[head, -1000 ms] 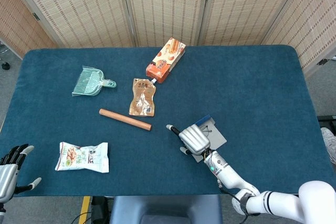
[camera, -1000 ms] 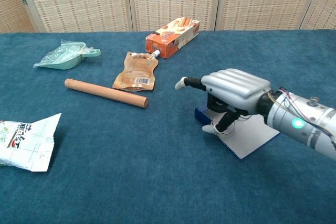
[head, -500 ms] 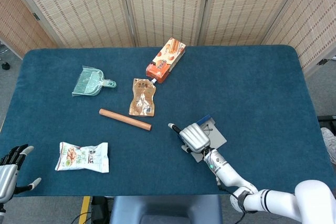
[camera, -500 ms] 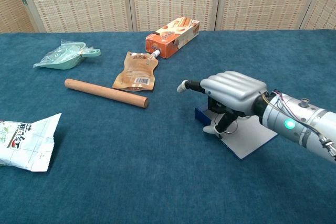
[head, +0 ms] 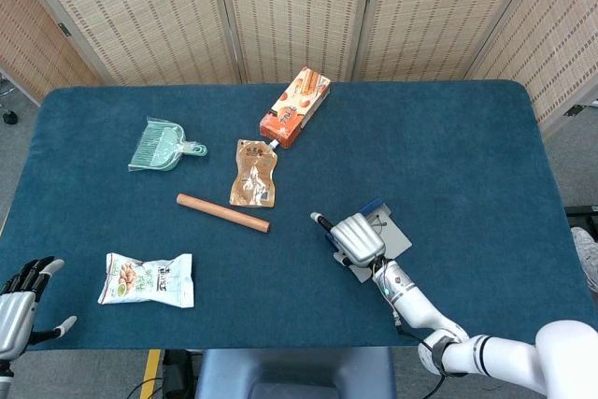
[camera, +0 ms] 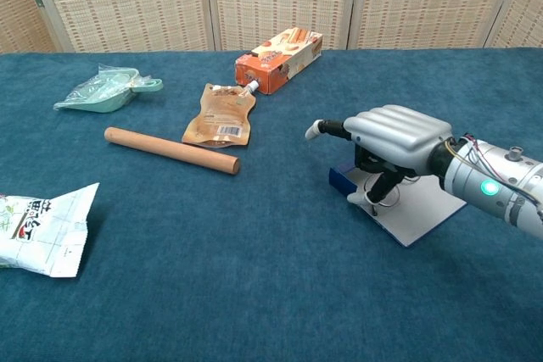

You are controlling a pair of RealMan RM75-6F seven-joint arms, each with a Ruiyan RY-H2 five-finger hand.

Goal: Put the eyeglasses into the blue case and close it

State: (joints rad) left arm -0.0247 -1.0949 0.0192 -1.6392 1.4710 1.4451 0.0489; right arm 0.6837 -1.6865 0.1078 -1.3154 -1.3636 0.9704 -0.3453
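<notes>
Chest view shows the right hand [camera: 392,137] curled over the glasses [camera: 383,194] on the open case [camera: 420,219] near the table's front edge, possibly pinching them; a loose hold could drop them outside.

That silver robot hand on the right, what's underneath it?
Under the right robot hand lies the open blue case with its pale lining showing. Thin wire eyeglasses peek out below the fingers; the rest of them is covered.
</notes>
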